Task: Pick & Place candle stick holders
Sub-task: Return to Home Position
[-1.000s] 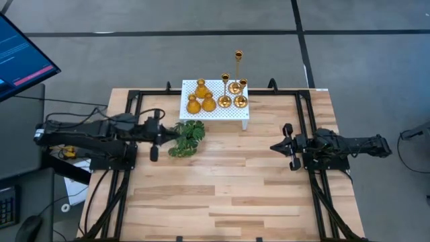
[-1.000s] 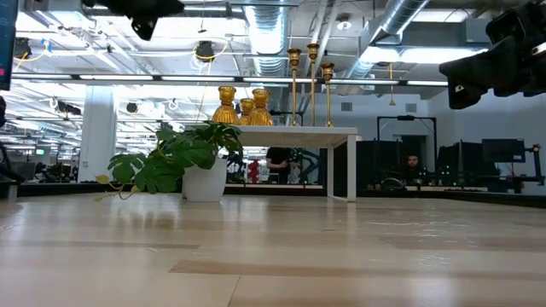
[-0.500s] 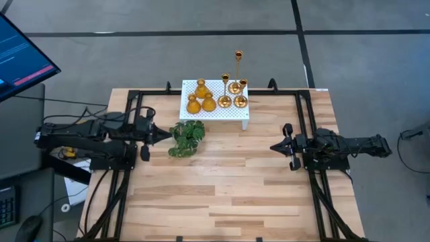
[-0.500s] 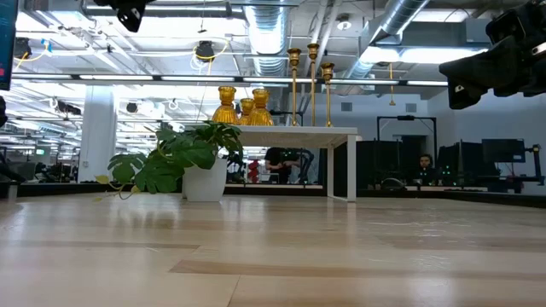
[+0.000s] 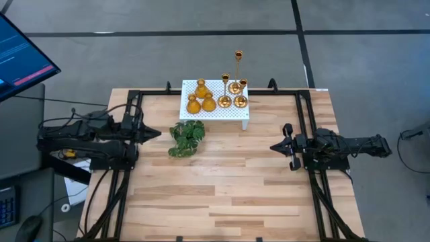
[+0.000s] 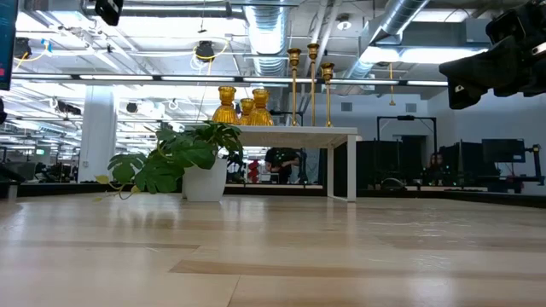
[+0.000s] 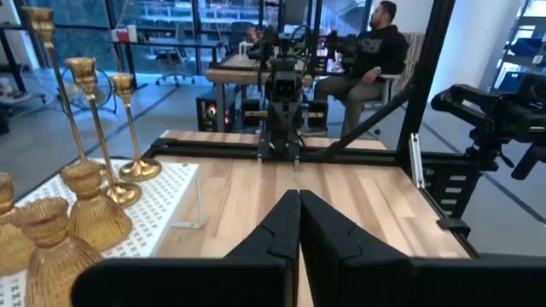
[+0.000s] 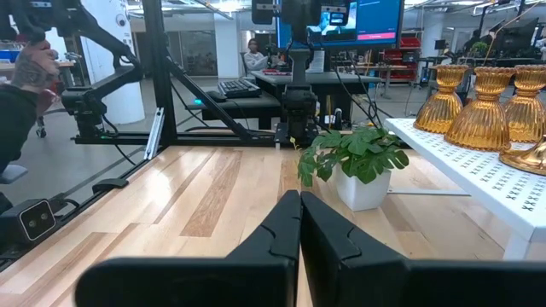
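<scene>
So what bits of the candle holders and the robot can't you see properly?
Low view: the left gripper mostly cut off by the top edge; the middle squat holder half hidden behind two others.
High view: leaves of the plant cover its pot.
Right wrist view: of the tall holders, only one gold base shows, cut by the edge.
Left wrist view: that gripper's body hides the nearest squat holder's foot.
</scene>
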Robot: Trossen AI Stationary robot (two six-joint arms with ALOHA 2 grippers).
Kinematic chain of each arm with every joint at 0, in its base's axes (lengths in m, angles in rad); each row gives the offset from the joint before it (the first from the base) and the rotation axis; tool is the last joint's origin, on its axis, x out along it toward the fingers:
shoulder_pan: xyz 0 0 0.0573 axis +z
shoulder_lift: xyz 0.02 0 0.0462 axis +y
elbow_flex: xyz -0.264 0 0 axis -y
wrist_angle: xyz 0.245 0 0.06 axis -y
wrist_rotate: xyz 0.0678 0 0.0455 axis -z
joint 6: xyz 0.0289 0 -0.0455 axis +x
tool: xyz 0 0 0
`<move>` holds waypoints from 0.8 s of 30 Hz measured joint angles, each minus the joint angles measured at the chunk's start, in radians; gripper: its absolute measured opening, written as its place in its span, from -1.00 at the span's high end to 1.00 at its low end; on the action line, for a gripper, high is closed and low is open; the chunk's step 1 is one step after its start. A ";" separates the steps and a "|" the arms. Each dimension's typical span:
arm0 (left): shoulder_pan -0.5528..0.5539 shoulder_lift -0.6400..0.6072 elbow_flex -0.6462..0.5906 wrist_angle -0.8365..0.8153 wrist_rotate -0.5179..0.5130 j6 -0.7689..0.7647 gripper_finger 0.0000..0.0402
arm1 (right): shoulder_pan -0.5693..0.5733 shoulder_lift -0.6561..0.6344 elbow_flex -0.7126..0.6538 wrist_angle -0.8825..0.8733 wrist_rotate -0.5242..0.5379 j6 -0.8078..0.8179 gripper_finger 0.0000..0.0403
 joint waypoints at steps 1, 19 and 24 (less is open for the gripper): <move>0.000 -0.006 0.000 -0.002 0.000 -0.005 0.96 | 0.000 0.000 0.000 0.000 0.000 0.000 1.00; 0.000 -0.138 -0.001 -0.076 0.087 -0.006 0.96 | 0.000 0.000 0.000 0.000 0.000 0.000 1.00; 0.000 -0.196 -0.004 -0.107 0.088 -0.006 0.96 | 0.000 0.000 0.000 0.000 0.000 0.000 1.00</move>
